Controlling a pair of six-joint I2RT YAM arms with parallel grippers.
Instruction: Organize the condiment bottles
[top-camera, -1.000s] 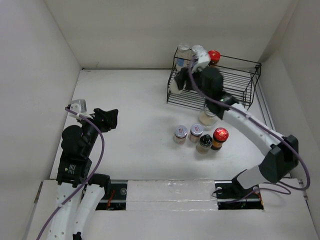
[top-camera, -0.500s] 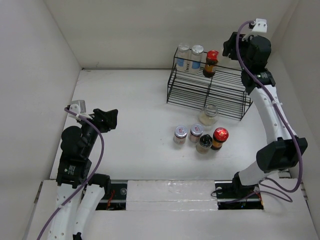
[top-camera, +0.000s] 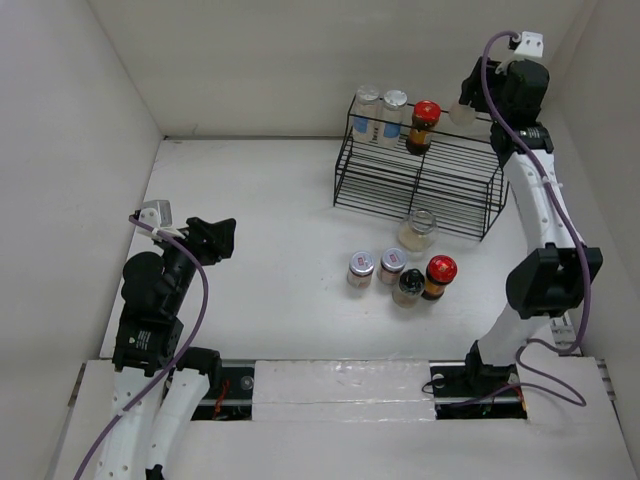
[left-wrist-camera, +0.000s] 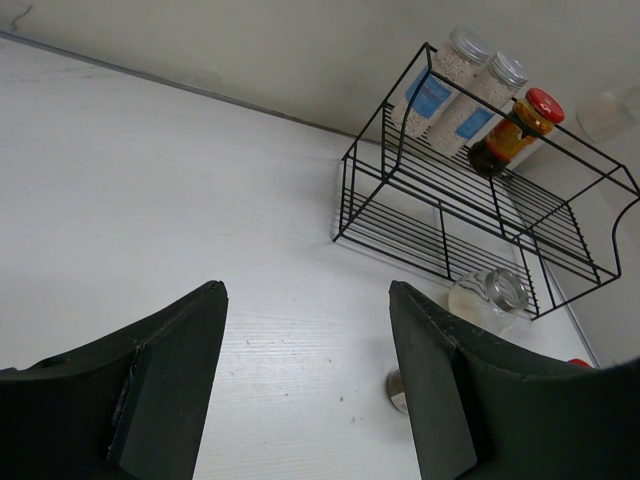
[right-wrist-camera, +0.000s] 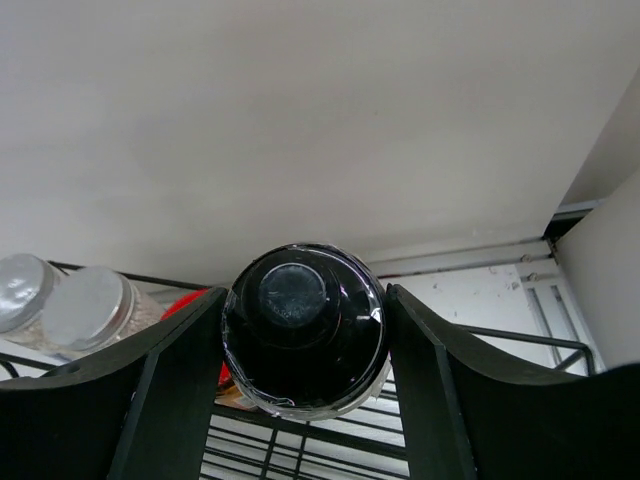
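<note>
Black-capped bottle (right-wrist-camera: 303, 300), held by right tool (right-wrist-camera: 305, 340), swung rightward

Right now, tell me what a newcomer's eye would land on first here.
The right hand hangs high over the back-right end of the rack, shut on a black-capped jar. The left end of the rack's top shelf already holds three bottles, and five bottles wait on the table in front of it.

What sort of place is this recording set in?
Likely a lab robot cell, not a kitchen: white walls box in the table, left arm and right arm bolted at its edge, jars beside a wire rack.
</note>
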